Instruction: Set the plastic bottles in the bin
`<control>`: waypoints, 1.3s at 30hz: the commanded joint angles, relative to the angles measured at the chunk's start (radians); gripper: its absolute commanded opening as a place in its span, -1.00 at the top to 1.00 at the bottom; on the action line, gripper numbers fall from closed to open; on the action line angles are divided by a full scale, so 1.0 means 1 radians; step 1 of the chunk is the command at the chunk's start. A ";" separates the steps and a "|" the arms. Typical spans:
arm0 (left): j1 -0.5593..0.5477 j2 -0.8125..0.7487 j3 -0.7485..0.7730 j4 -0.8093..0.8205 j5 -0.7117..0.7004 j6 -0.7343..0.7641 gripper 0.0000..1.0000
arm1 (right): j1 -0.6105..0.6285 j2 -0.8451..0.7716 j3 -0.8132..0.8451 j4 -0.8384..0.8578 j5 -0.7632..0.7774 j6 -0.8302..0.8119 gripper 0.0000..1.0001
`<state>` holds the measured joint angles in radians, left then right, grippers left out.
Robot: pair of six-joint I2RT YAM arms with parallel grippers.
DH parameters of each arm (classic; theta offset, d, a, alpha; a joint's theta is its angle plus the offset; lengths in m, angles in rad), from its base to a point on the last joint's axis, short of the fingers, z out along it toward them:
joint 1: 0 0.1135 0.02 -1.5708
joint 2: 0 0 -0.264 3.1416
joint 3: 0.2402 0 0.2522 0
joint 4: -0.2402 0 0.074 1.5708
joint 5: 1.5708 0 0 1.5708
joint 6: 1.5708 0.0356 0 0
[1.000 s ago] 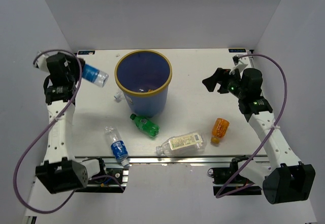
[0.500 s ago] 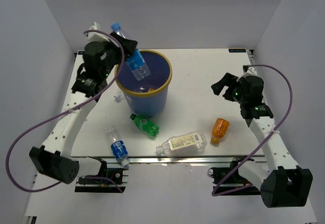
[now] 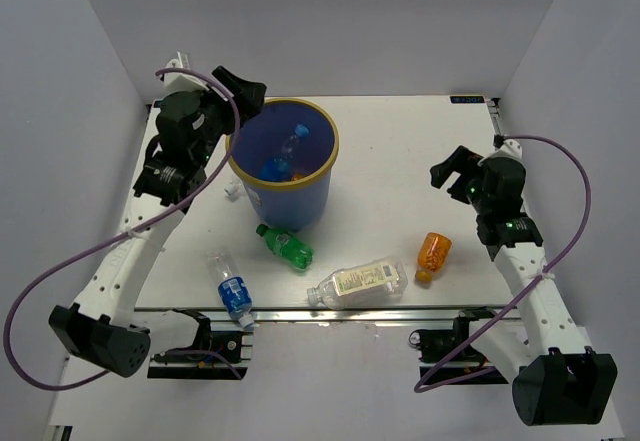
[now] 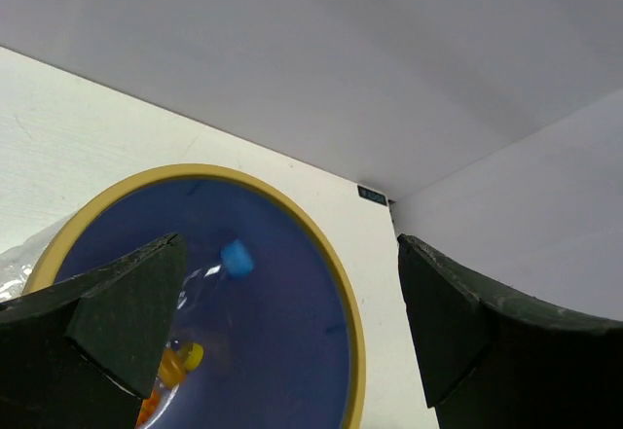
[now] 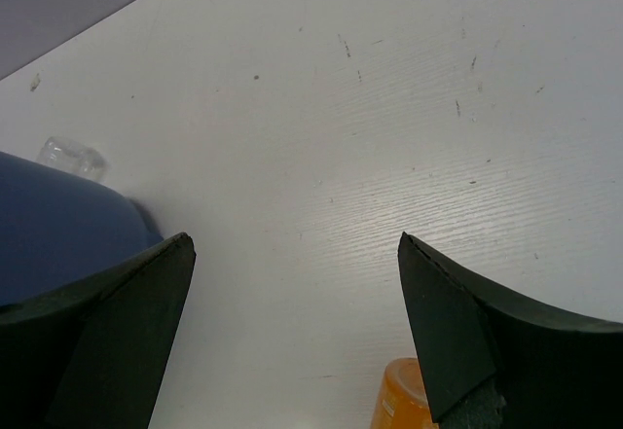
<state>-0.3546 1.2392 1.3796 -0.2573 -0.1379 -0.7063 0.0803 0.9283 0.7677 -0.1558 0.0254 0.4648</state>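
The blue bin with a yellow-tan rim stands at the table's middle back. My left gripper hangs open over its left rim, holding nothing. In the left wrist view the open left gripper looks down into the bin at a clear blue-capped bottle and an orange bottle. On the table lie a green bottle, a blue-labelled clear bottle, a larger clear bottle and an orange bottle. My right gripper is open above the table, just beyond the orange bottle.
A small clear object lies against the bin's left side and also shows in the right wrist view. White walls close in the table on three sides. The arm bases and a metal rail run along the near edge.
My left arm swung from the far left to over the bin carrying a blue-labelled bottle, then opened; the bottle now lies inside the bin. My right gripper shifted slightly right and nearer.
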 commanded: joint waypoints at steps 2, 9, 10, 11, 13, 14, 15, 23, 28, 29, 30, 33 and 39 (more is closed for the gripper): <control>0.000 -0.067 -0.031 -0.035 -0.045 0.010 -0.96 | -0.004 -0.006 -0.016 0.024 0.027 0.018 -0.79; 0.002 -0.185 -0.148 -0.165 -0.256 -0.005 -0.96 | -0.008 0.032 -0.021 -0.103 0.082 0.031 -0.79; 0.002 -0.229 -0.174 -0.165 -0.270 -0.013 -0.96 | -0.008 0.041 -0.024 -0.117 0.085 0.034 -0.79; 0.002 -0.248 -0.218 -0.166 -0.284 -0.034 -0.96 | -0.007 0.046 -0.034 -0.148 0.087 0.041 -0.79; 0.002 -0.299 -0.253 -0.183 -0.308 -0.064 -0.96 | -0.008 0.064 -0.048 -0.175 0.042 0.072 -0.79; 0.002 -0.313 -0.283 -0.192 -0.310 -0.071 -0.96 | -0.007 0.070 -0.056 -0.192 0.022 0.083 -0.79; 0.002 -0.325 -0.298 -0.201 -0.310 -0.081 -0.96 | -0.007 0.075 -0.079 -0.215 -0.001 0.089 -0.79; 0.002 -0.379 -0.384 -0.267 -0.335 -0.121 -0.96 | -0.008 0.040 -0.203 -0.231 0.005 0.106 -0.79; 0.002 -0.351 -0.418 -0.267 -0.312 -0.116 -0.96 | -0.008 0.032 -0.234 -0.257 0.065 0.106 -0.79; 0.002 -0.342 -0.416 -0.267 -0.310 -0.116 -0.96 | -0.008 0.035 -0.238 -0.258 0.068 0.106 -0.79; 0.002 -0.325 -0.413 -0.287 -0.310 -0.114 -0.96 | -0.008 0.043 -0.243 -0.257 0.065 0.106 -0.79; 0.002 -0.307 -0.412 -0.301 -0.312 -0.114 -0.96 | -0.007 0.061 -0.260 -0.257 0.044 0.109 -0.79; 0.002 -0.294 -0.428 -0.309 -0.318 -0.125 -0.96 | 0.001 0.075 -0.312 -0.249 -0.018 0.135 -0.79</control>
<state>-0.3546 0.9283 0.9623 -0.5056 -0.4530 -0.8410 0.0788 1.0008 0.4793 -0.4160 0.0368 0.5739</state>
